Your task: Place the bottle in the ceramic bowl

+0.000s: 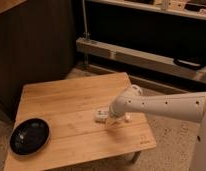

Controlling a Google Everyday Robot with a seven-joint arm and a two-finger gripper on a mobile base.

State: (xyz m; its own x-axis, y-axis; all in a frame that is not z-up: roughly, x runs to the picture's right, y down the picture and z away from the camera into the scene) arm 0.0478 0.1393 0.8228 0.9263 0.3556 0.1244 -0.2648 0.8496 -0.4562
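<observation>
Low, end effector [112,119] sits beside cylindrical white bottle [100,114].

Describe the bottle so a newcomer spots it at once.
Start at the light wooden table, right of centre, where the white robot arm reaches down. Its gripper is at the small white bottle. The round glossy black bowl far left is dark and wider.

White bottle [100,114] beside the white tool [111,120], mid-right on the honey-brown wood-grain bench [61,100]; glossy black ceramic bowl [29,136] near left.
</observation>
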